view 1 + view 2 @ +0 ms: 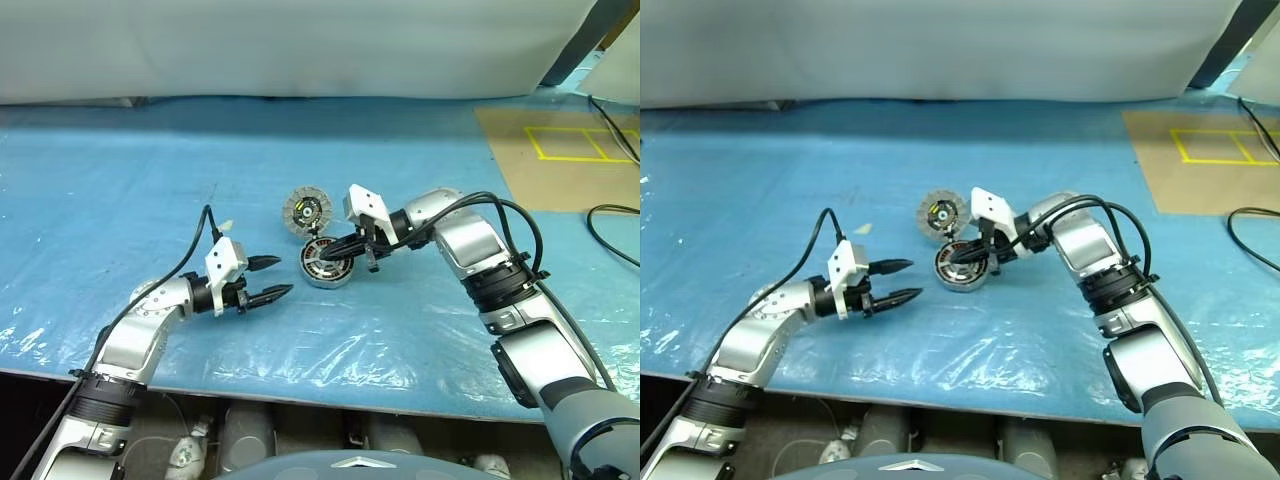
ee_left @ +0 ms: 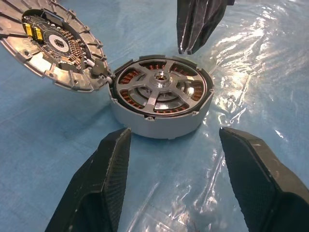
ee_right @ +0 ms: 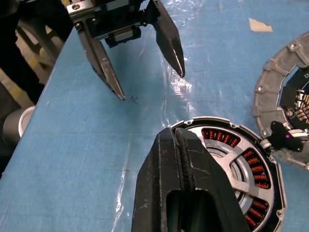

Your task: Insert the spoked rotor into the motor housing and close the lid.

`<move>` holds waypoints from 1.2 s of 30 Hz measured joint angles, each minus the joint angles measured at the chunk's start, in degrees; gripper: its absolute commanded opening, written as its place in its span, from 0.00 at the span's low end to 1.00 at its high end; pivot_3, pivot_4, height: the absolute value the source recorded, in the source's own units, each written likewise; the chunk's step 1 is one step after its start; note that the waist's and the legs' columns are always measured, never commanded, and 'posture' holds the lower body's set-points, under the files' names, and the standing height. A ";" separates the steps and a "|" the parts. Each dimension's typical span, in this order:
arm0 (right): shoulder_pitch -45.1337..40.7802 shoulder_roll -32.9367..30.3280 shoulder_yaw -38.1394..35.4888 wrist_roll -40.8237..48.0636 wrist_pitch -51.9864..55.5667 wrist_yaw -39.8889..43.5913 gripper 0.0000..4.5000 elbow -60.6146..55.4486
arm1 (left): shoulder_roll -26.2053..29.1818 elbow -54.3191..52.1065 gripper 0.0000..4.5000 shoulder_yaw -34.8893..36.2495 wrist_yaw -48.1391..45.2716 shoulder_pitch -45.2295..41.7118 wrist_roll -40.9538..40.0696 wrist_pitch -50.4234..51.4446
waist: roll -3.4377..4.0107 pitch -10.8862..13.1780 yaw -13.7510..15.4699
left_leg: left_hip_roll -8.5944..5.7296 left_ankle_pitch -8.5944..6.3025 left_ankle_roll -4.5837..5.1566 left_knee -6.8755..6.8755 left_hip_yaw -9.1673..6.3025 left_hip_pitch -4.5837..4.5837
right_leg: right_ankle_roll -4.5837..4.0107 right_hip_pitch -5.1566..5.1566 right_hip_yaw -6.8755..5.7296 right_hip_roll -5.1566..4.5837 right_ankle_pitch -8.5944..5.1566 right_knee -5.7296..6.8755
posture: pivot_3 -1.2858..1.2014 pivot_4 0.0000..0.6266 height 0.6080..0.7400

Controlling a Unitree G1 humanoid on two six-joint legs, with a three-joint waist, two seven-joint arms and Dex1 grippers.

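While our right gripper [image 3: 175, 140] hangs over the near rim of the housing [image 2: 159, 118] with its two black fingers pressed flat together and pinching nothing, our left gripper [image 1: 268, 278] waits well to the left of it, fingers spread wide and empty, tips aimed toward the housing across bare sheet. From our left wrist view we see the rotor [image 2: 159, 87] already seated inside the housing: its silver spokes and shiny hub lie level with the rim, and copper windings show through the gaps between the spokes. Our right fingertips hover just above the far edge of the rotor there; we cannot tell whether they touch it. In our right wrist view the same shut fingers cover part of the rotor's ring. The lid [image 1: 306, 211] is still open, tilted back on the far side of the housing and joined to it at one point on the rim by a small dark hinge [image 2: 98, 67]; its ribbed edge frames a dark centre with small yellow parts. Housing and lid rest on a blue plastic sheet [image 1: 120, 190] that covers the table, wrinkled and glossy near the front edge. Off to the right beyond the sheet we see a brown board [image 1: 560, 150] with yellow tape lines, and black cables [image 1: 610, 225] beside it. A white wall [image 1: 300, 45] rises behind the table
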 measured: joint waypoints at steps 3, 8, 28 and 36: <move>0.36 0.69 -0.08 0.03 0.52 -2.55 0.04 -1.06 | -0.29 0.82 0.68 0.50 0.87 -1.06 -0.64 2.30 | 0.00 0.00 0.08 | 0.01 0.01 -0.02 -0.03 0.01 0.00 | 0.00 0.01 0.00 0.02 0.00 -0.01 | 0.52 0.24 1.00; 0.43 3.28 -1.18 0.47 1.77 -7.83 0.04 0.58 | -0.44 1.02 0.68 1.24 1.64 -2.35 -1.41 3.93 | 0.00 0.00 0.12 | -0.05 0.02 -0.04 -0.03 0.03 -0.02 | 0.00 0.01 0.03 -0.02 0.00 -0.05 | 0.52 0.24 1.00; 4.44 3.23 -3.74 7.19 7.05 -9.38 0.04 1.42 | -4.96 11.15 0.68 3.77 9.09 -10.00 0.53 2.94 | -0.01 -0.01 0.22 | -0.05 0.02 -0.04 -0.06 0.04 0.16 | 0.02 0.19 0.06 -0.04 0.00 -0.08 | 0.52 0.24 1.00; 7.21 -2.07 -8.63 14.41 15.57 -10.55 0.04 -11.57 | -6.30 22.81 0.68 4.91 7.83 -15.08 0.88 0.05 | -0.05 -0.01 0.80 | -0.05 0.10 0.06 -0.18 0.02 -0.07 | 0.06 0.06 -0.10 -0.05 0.02 -0.15 | 0.52 0.24 1.00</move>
